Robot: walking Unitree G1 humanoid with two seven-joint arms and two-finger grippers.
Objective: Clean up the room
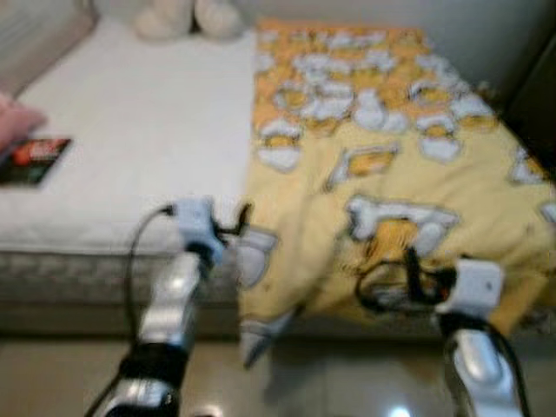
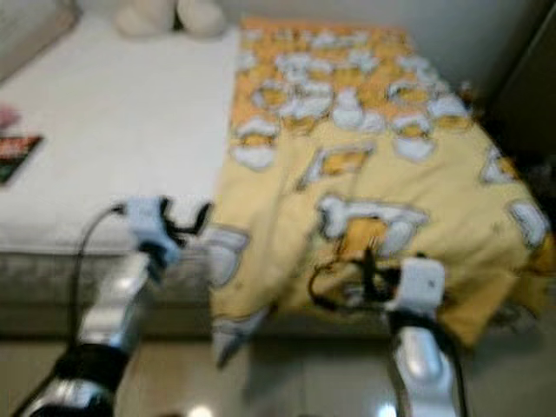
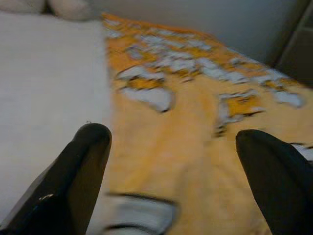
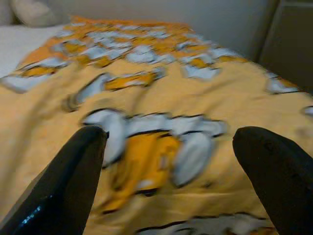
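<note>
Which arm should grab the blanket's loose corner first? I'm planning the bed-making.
Left, probably. The left gripper is open at the blanket edge where its corner hangs off the bed. The right gripper, also open, faces the blanket's middle.

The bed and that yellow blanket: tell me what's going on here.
The robot stands at the foot of the bed with both arms raised toward the yellow cartoon-print blanket, which covers the bed's right half and hangs over the edge. The left pincer is open at the blanket's left border; the right pincer is open over the blanket. Neither holds anything. A book lies on the bare mattress.
</note>
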